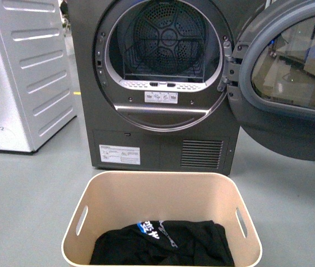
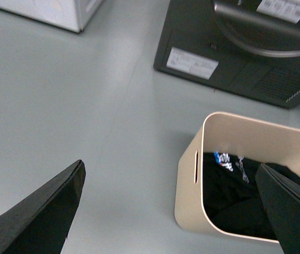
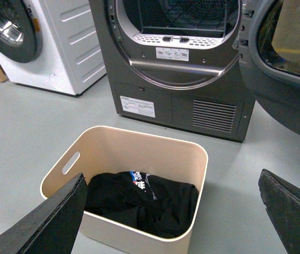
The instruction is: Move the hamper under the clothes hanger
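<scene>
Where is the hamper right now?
In the front view the hamper stands on the floor at bottom centre, directly before the open grey machine, black clothing inside.

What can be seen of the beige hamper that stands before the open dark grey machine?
The hamper is a beige rectangular tub, plastic by its look, with rounded corners and sides that taper downward. Each short side has a cut-out slot handle. It stands upright on the grey floor, just before the dark grey machine without touching it. A black garment with a blue and white print lies crumpled inside it.
</scene>
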Tool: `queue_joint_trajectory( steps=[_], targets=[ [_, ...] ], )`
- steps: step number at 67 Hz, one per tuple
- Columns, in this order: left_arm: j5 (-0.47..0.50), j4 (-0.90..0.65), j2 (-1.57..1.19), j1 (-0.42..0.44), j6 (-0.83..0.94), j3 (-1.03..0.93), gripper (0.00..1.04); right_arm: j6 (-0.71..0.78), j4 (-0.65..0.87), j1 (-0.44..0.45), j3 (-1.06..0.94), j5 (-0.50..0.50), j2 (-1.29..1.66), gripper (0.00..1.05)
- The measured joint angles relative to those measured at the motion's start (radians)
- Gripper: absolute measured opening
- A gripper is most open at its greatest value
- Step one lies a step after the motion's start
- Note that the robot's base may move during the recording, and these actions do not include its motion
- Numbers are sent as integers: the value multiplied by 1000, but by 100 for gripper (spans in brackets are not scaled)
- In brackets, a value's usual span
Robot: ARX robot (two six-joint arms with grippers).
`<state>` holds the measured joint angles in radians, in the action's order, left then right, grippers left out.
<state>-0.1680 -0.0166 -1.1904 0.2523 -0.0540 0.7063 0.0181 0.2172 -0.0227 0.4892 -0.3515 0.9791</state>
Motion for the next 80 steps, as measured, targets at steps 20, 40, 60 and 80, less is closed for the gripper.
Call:
queue_joint_trajectory(
  steps=[20,40,60,80],
  targets=[
    [84,64,-628,-114,51,398,98,12,-66,-121,421,170,690,97],
    [192,-53,-913,-245,64,430,98,58,-60,-167,589,300,1039,97],
    [191,-87,-1030,-280,44,509,98,64,-101,-165,722,341,1218,97],
    [188,-125,-1102,-310,24,579,98,45,-114,-130,794,356,1342,97]
  ],
)
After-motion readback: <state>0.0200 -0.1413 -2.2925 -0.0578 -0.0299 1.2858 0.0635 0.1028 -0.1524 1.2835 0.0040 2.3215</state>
